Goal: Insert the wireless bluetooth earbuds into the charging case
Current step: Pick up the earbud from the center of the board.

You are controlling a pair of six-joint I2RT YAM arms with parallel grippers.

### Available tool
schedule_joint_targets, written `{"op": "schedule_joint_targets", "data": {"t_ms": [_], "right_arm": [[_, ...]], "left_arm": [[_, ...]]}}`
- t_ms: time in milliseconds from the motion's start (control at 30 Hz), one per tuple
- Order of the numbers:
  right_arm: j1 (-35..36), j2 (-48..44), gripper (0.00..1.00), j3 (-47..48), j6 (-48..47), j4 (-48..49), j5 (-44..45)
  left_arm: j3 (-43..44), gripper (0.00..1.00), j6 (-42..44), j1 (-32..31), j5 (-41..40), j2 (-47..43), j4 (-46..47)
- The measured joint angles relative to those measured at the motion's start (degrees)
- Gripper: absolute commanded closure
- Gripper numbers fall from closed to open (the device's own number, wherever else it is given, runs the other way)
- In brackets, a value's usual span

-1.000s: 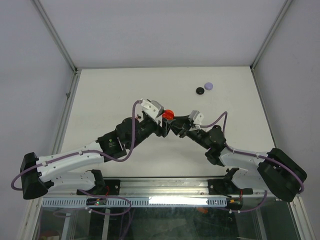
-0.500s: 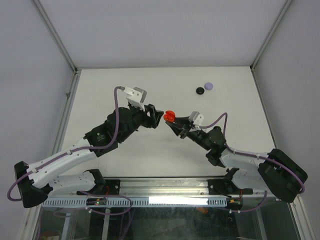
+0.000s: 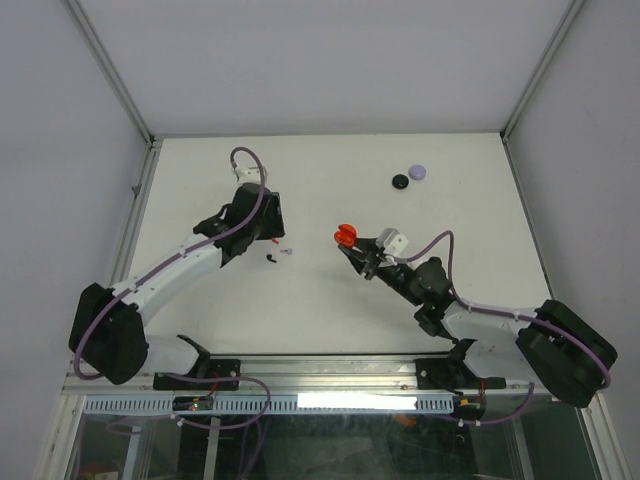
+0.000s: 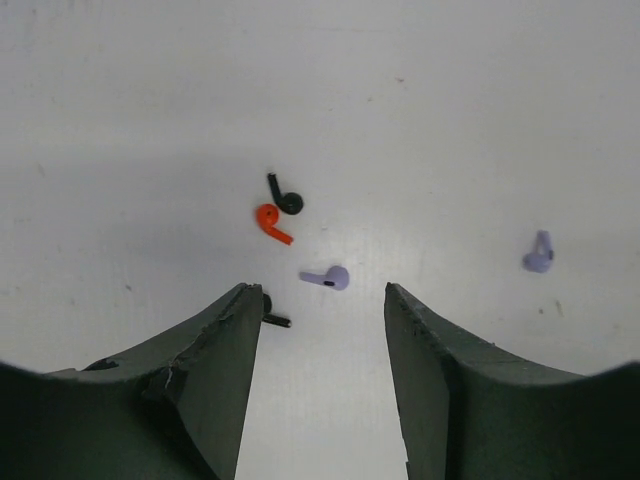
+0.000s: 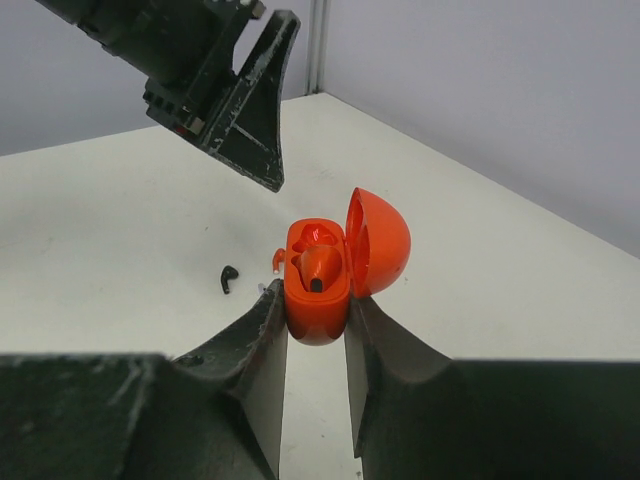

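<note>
Left gripper (image 4: 320, 318) hangs over the white table (image 4: 480, 90), jaws moderately parted and empty; right gripper (image 5: 315, 312) pinches narrow on the red charging case (image 5: 318, 300), lid tipped open toward 3 o'clock. Seated red earbud (image 5: 315, 270) sits inside the case. Loose on the table, left wrist view: pale purple earbud (image 4: 328, 277) at 12 o'clock just beyond the fingertips, loose red earbud (image 4: 268, 220) and black earbud (image 4: 288, 201) side by side at 11, second purple earbud (image 4: 539, 255) at 2.
</note>
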Motion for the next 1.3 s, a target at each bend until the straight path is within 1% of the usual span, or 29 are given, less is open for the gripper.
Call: {"op": "schedule_joint_targets", "data": {"t_ms": [67,167,267,400,500,633,800,1000,1300], "right_arm": [[0.0,0.02,1.0,-0.76,-0.11,0.02,0.42],[0.0,0.02,1.0,-1.51,-0.13,0.09,0.81],[0.0,0.02,1.0,-1.84,-0.13,0.2,1.07],[0.0,0.04,1.0,-2.01,-0.13,0.61,1.46],[0.0,0.04,1.0,-2.05,-0.13,0.83,1.73],[0.0,0.04,1.0,-2.1,-0.13,0.94,1.84],[0.0,0.15,1.0,-2.1,-0.13,0.94,1.84],[0.0,0.17,1.0,-2.1,-0.13,0.96,1.84],[0.0,0.26,1.0,-2.1,-0.11,0.96,1.84]], "left_arm": [[0.28,0.48,0.02,1.84,-0.11,3.69,-0.63],[2.1,0.52,0.35,3.76,-0.24,10.16,-1.9],[4.28,0.55,0.92,4.59,-0.24,16.24,-2.4],[5.95,0.56,1.84,5.75,0.2,21.05,-3.06],[7.13,0.57,2.25,6.29,0.9,23.32,-3.32],[8.79,0.62,2.6,7.17,2.01,25.68,-3.3],[9.88,0.64,3.28,7.93,3.87,28.68,-3.3],[10.03,0.67,3.96,8.28,4.39,29.53,-3.48],[12.28,0.74,5.25,8.28,5.64,32.06,-4.11]]}}
